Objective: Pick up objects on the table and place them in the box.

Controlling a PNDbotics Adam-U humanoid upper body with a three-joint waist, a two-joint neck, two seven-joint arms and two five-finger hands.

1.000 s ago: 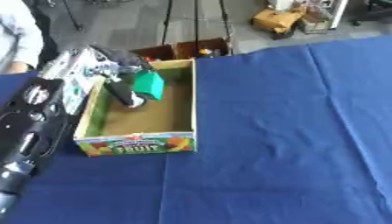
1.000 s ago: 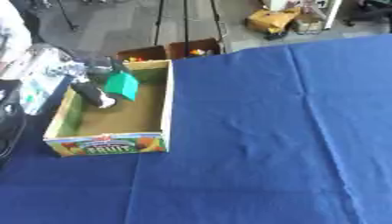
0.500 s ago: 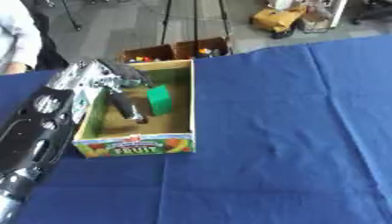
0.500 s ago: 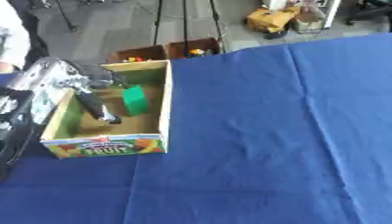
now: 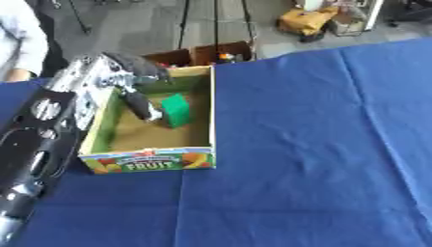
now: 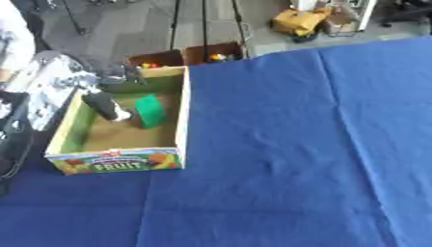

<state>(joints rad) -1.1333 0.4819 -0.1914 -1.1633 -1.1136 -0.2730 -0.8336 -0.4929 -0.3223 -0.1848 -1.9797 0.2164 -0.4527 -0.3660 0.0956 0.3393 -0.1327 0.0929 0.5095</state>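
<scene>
Your left robot hand [image 5: 114, 79] hangs over the far left corner of the box [image 5: 152, 160], with its black and silver arm running back along the box's left side toward the lower left of the view. One dark finger [image 5: 139, 105] points down into the box and the rest of the robot hand looks spread; it has hold of nothing.

Just to the right of that finger, inside the box, the green block [image 5: 176, 110] stands tilted on the brown floor of the box. It lies very close to the fingertip, and you cannot tell whether the two touch. The block sits toward the far half of the box, nearer the right wall than the left.

The box is an open cardboard tray with a "FRUIT" label on its near wall, resting on the blue cloth of the counter [image 5: 320, 144]. The cloth to the right of the robot hand carries only creases.

Beyond the robot hand, past the far edge of the counter, open brown cartons [image 6: 190, 54] with small coloured things inside stand on the floor. Farther right on the floor is a yellow bag [image 5: 308, 20]. Your right robot hand shows in neither view.
</scene>
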